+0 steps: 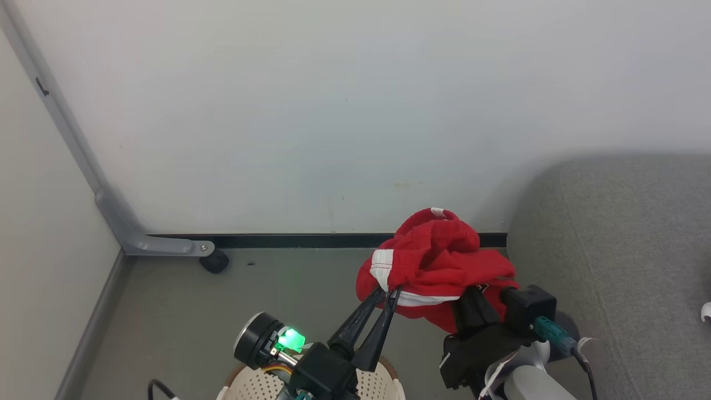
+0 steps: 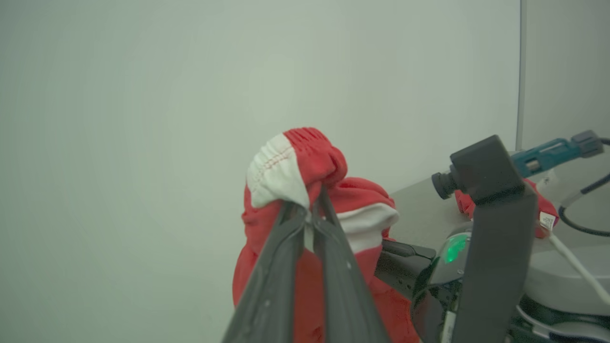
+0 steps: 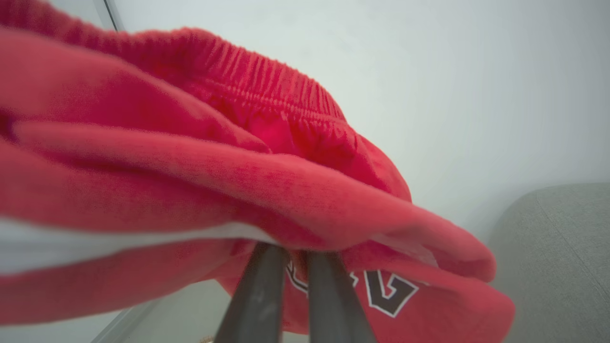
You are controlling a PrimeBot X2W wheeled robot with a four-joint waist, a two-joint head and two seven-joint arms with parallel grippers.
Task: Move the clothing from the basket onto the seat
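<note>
A pale wall [image 1: 333,111] takes up most of the room in front of the robot. To the right stands the grey seat [image 1: 622,250], and its rounded corner comes close to the wall. The grey floor [image 1: 222,294] spreads out to the left of it. A black skirting strip [image 1: 278,240] runs where the floor meets the wall. At the far left a slanted grey metal post [image 1: 72,144] comes down to a foot with a small black wheel [image 1: 214,260].

The clothing [image 1: 439,255] hangs in the air as a red bundle with white bands. It is above the floor, just beside the corner of the seat, and not yet on it. The basket [image 1: 389,369] is low under the left arm, and I can see only its brown rim and holed wall.

The left gripper [image 1: 389,291] has its fingers pressed together on a white and red edge of the clothing. The right gripper [image 3: 290,250] pinches a fold from under the bundle, near black and white lettering [image 3: 386,293].
</note>
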